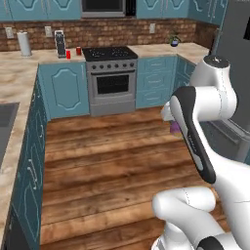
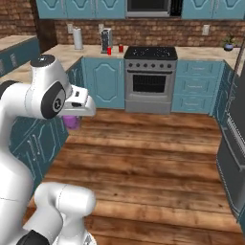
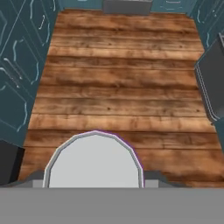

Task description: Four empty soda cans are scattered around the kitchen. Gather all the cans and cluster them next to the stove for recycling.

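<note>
My gripper (image 3: pixel 94 178) is shut on a purple soda can (image 3: pixel 94 159), whose grey top with a purple rim sits between the fingers in the hand view. The can (image 2: pixel 72 122) hangs under the hand (image 2: pixel 79 106) above the wooden floor; only a sliver of it (image 1: pixel 174 128) peeks out from behind my arm in the left base view. Two red soda cans (image 1: pixel 68 54) (image 1: pixel 78 51) stand on the counter just left of the stove (image 1: pixel 110 78). They also show as red cans (image 2: pixel 109 50) (image 2: pixel 121 48) beside the stove (image 2: pixel 150 76) across the room.
A coffee machine (image 1: pixel 59 43) and a paper-towel roll (image 1: pixel 24 44) stand on the back counter left of the cans. Teal cabinets line the left side and back wall. A fridge (image 2: pixel 234 143) stands on the right, and a sink (image 1: pixel 6 122) on the left counter.
</note>
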Controlling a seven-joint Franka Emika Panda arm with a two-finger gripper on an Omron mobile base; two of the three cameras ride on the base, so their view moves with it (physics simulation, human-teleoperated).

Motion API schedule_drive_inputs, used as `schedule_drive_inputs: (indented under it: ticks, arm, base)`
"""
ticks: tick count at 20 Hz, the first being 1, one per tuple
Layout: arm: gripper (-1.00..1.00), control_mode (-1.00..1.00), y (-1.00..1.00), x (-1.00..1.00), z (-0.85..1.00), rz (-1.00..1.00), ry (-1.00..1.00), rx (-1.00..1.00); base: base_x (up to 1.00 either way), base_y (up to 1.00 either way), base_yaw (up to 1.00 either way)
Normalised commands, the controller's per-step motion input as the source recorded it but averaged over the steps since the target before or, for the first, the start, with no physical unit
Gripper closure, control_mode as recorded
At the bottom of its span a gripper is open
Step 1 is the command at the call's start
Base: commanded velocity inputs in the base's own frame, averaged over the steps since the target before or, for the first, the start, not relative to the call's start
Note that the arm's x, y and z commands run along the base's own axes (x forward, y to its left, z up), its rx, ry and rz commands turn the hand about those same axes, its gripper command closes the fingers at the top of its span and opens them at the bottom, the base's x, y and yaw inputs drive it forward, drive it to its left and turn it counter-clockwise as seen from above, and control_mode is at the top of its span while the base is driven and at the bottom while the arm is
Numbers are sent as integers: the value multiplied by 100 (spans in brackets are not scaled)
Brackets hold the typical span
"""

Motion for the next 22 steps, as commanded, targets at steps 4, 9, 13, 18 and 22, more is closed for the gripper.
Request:
schedule_drive_inputs:
  ticks: [4, 9, 13, 18, 22]
  arm:
    - [100, 100, 0, 0, 0, 0, 0, 0]
    - [100, 100, 0, 0, 0, 0, 0, 0]
    - [100, 100, 0, 0, 0, 0, 0, 0]
    - [100, 100, 0, 0, 0, 0, 0, 0]
    - [100, 100, 0, 0, 0, 0, 0, 0]
  base:
    - [97, -20, 16]
    - [96, -20, 15]
    - [97, -19, 16]
    - [97, -21, 15]
    - [95, -25, 12]
